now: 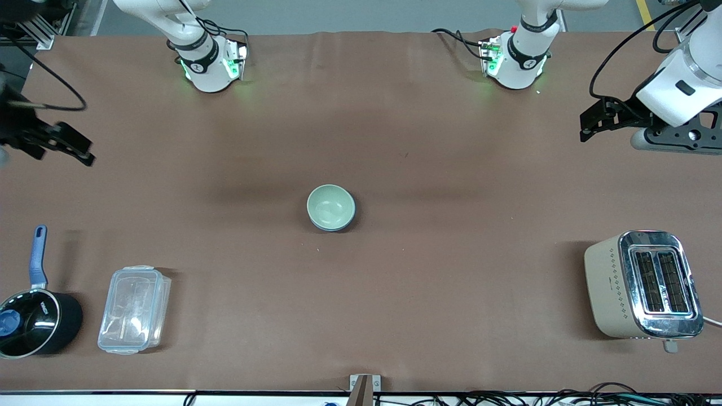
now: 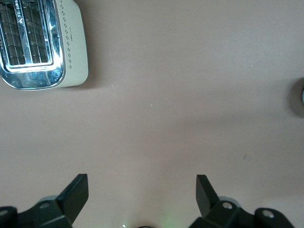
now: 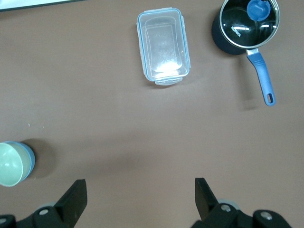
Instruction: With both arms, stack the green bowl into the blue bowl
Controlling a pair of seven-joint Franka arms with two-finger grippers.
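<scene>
The pale green bowl (image 1: 329, 205) sits nested inside the blue bowl (image 1: 352, 217) at the middle of the table; only the blue rim and outer wall show around it. In the right wrist view the green bowl (image 3: 8, 164) and the blue bowl's wall (image 3: 30, 159) show at the edge. My left gripper (image 1: 586, 127) is open and empty, up over the left arm's end of the table; its wrist view (image 2: 142, 183) shows bare table between the fingers. My right gripper (image 1: 84, 151) is open and empty over the right arm's end, with bare table below it (image 3: 140, 186).
A cream and chrome toaster (image 1: 643, 285) stands near the front camera at the left arm's end and shows in the left wrist view (image 2: 40, 42). A clear lidded container (image 1: 134, 310) and a black saucepan with a blue handle (image 1: 34, 321) stand at the right arm's end.
</scene>
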